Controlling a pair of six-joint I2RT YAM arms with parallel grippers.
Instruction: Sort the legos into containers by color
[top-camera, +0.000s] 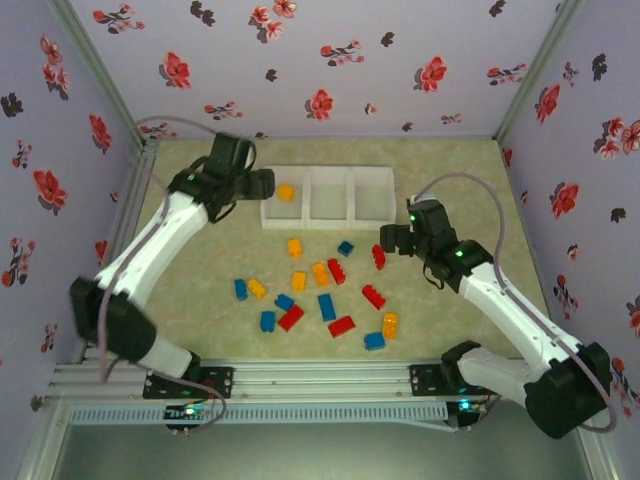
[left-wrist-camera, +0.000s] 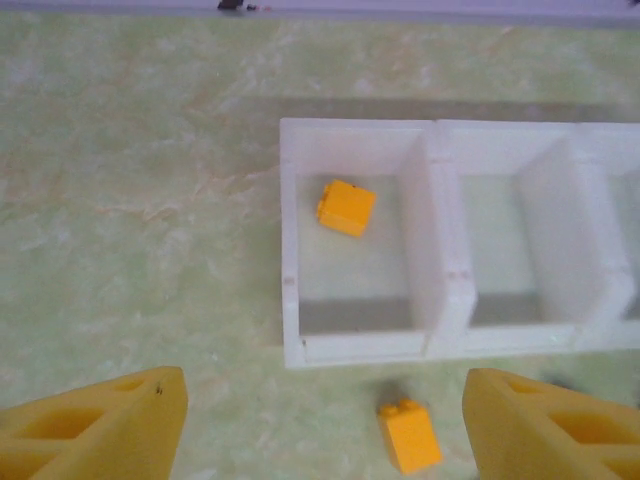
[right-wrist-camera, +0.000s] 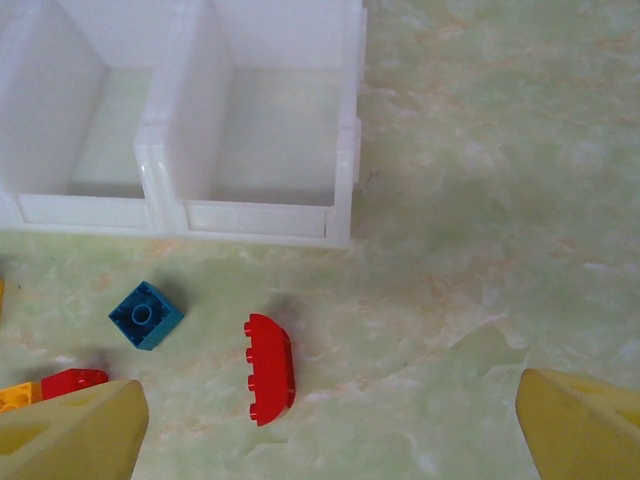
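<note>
Nearest the arm bases, loose legos (top-camera: 326, 306) are lying scattered on the pale green marbled table (top-camera: 205, 320). At the near right, a blue brick (top-camera: 375, 340) and an orange-yellow brick (top-camera: 390, 323) are sitting just beside each other, with a red brick (top-camera: 341, 326) lying to their left. Further in, more red, blue and orange-yellow pieces are lying across the middle of the table, all apart from the bins.

The right hand (top-camera: 384, 243) is hanging over the far right edge of that scatter. Its yellow fingers (right-wrist-camera: 70, 430) are standing wide apart and gripping nothing. In the right wrist view, a curved red lego (right-wrist-camera: 270, 368) is lying on the table below the gap. A blue square lego (right-wrist-camera: 146, 314) is sitting to its left, and both are resting near the front wall of the bins.

The left hand (top-camera: 262, 184) is reaching toward the left end of the row of containers (top-camera: 305, 195). Its fingers (left-wrist-camera: 100, 420) are likewise standing wide, with nothing between them. In the left wrist view, an orange-yellow lego (left-wrist-camera: 410, 436) is lying on the table just in front of the left bin (left-wrist-camera: 290, 300).

Farthest off, the three white translucent bins are sitting joined in one row. One orange-yellow cube (left-wrist-camera: 346, 207) is lying inside the left bin, turned at an angle to the walls and toward the far side.
</note>
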